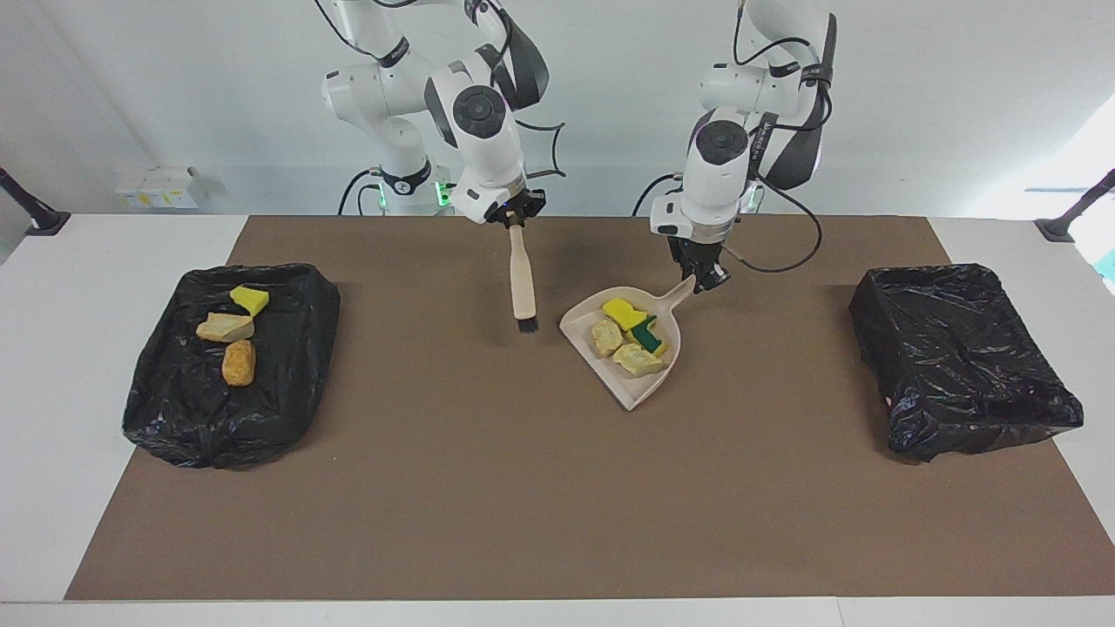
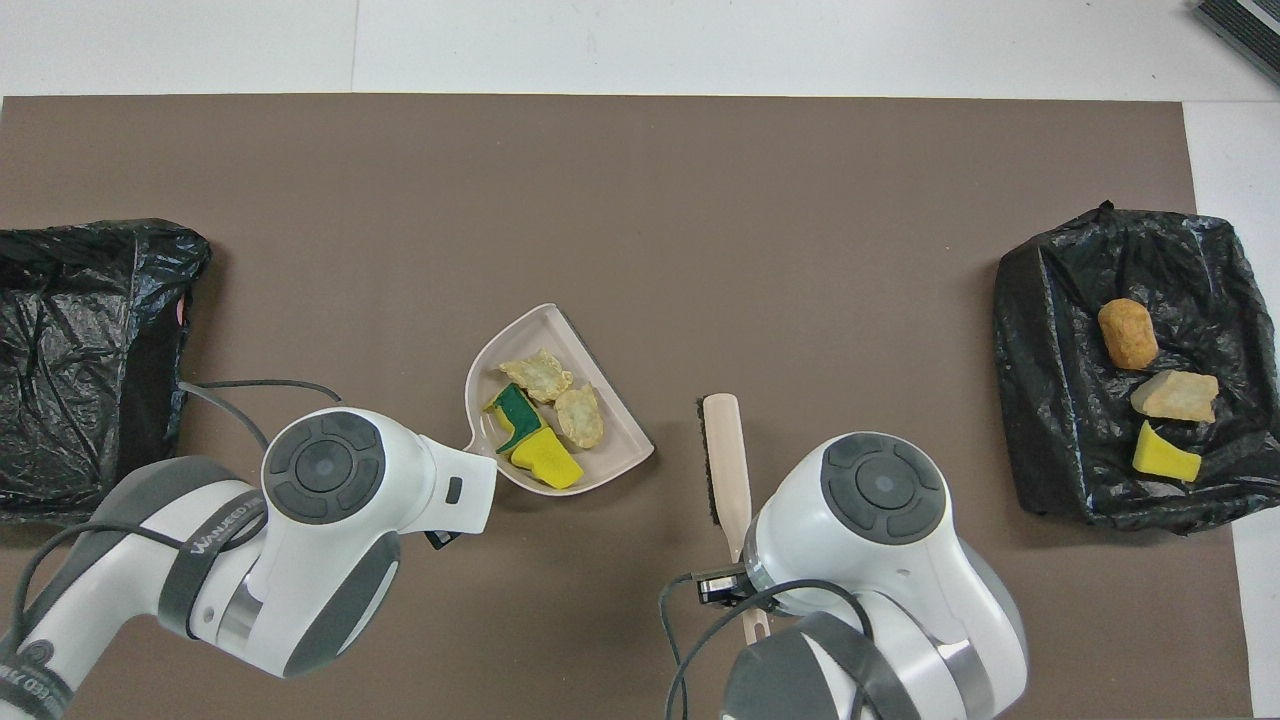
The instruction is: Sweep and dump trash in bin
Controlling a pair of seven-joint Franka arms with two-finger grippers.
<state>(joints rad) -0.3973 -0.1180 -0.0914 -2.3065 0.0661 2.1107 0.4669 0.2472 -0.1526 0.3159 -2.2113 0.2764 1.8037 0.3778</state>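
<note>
Trash (image 1: 629, 335): four torn spongy chunks, yellow, tan, one green-faced, in the pan; three more (image 1: 233, 335) in a crinkled black-lined bin (image 1: 287, 383).
Pan (image 1: 610, 383): smooth beige scoop, left claw (image 1: 707, 280) clamped on its handle.
Brush (image 1: 523, 287): beige, black bristles, gripped by right claw (image 1: 514, 219).
Surface (image 1: 523, 488): matte brown mat, white edges, white wall.

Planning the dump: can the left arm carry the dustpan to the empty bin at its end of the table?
Probably yes. The left gripper is shut on the dustpan handle, and only bare mat lies between it and the empty bin; the brush is held clear.
</note>
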